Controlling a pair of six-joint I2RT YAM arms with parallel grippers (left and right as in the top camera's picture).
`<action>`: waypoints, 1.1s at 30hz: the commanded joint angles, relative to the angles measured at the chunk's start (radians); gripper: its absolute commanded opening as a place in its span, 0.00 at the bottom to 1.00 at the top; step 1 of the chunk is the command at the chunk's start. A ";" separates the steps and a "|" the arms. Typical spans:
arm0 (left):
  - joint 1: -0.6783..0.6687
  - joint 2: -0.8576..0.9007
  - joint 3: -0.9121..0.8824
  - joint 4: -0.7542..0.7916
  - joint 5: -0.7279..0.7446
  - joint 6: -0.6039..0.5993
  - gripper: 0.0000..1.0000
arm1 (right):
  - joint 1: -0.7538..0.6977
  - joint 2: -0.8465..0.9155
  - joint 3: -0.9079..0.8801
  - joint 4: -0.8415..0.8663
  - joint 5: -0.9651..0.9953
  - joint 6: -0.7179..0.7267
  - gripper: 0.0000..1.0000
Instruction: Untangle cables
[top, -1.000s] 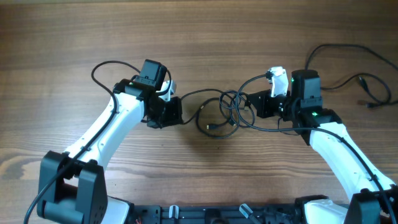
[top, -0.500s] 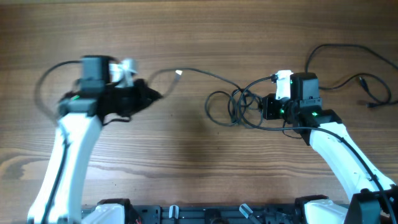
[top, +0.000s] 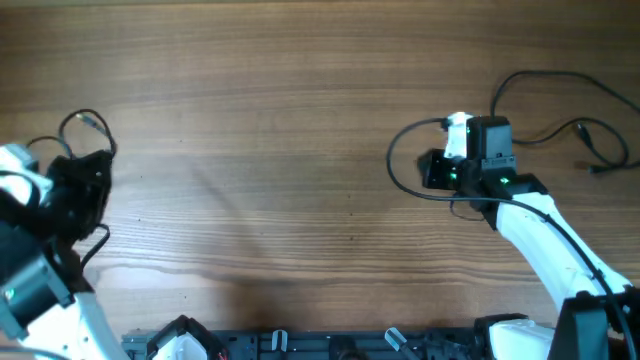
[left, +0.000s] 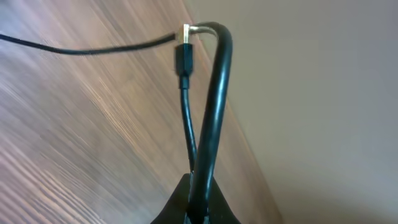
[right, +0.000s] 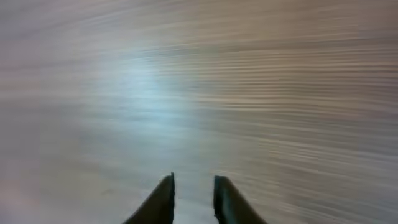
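The cables (left: 213, 93) are gone from the middle of the table (top: 300, 150): the left gripper (left: 198, 208), pinching them tight, has hauled them to the far left edge. The right gripper (right: 193, 186) has let go, jaws slightly spread over bare wood, well apart from them. We judge the bundle still tangled.

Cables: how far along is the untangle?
Not done yet, by the look of it: the tangle has only been lifted off the table. In hand: the left gripper is shut on one cable, plug end up, at the table's left edge. The right gripper is open and empty, and a second cable curves round it in the overhead view. Left: work the tangle loose and lay the cables down apart. A third cord lies loose far right.
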 joint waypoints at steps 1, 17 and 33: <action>-0.129 0.077 -0.001 0.000 0.106 0.051 0.04 | 0.000 0.052 0.008 0.027 -0.380 0.009 0.35; -0.698 0.250 -0.001 0.921 0.811 -0.433 0.04 | 0.000 0.218 0.008 0.119 -0.524 0.023 0.57; -0.745 0.250 -0.001 1.336 0.604 -0.982 0.04 | 0.010 0.218 0.008 0.195 -0.676 0.005 0.75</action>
